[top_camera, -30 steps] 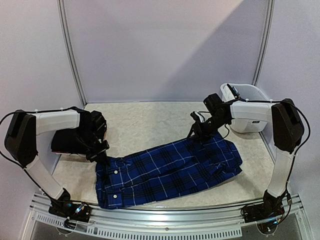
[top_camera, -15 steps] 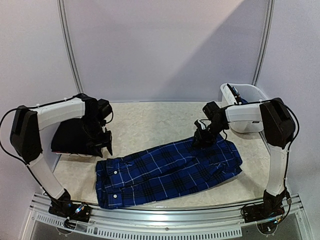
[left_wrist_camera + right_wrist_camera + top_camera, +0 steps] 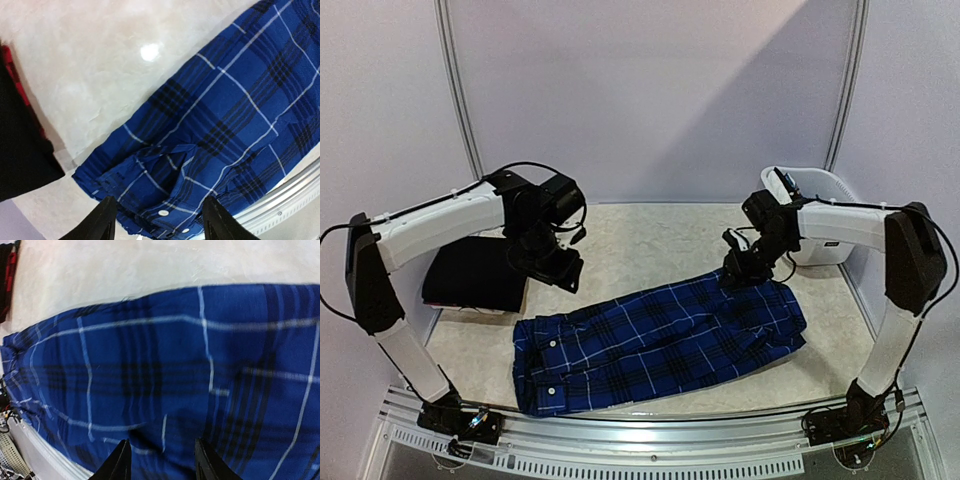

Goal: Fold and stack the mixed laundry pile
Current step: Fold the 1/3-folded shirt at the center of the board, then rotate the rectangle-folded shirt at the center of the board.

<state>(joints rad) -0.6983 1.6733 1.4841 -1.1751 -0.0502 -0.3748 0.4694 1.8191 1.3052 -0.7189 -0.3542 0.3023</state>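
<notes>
**Blue plaid shirt lies flat with both sets of jaws apart**

The pale table (image 3: pixel 620 235) carries the laundry. The blue plaid shirt (image 3: pixel 660 340) lies spread across its near middle, with the buttoned end toward the left. A folded black garment (image 3: pixel 470 275) sits at the left edge, just beside the shirt, and a sliver of red-black plaid (image 3: pixel 6 62) shows under it. A white basket (image 3: pixel 820 185) stands at the far right corner. The left jaws hang apart and empty near the shirt's left end. The right jaws are also apart, over the shirt's far right edge; whether they touch the cloth cannot be told.
</notes>
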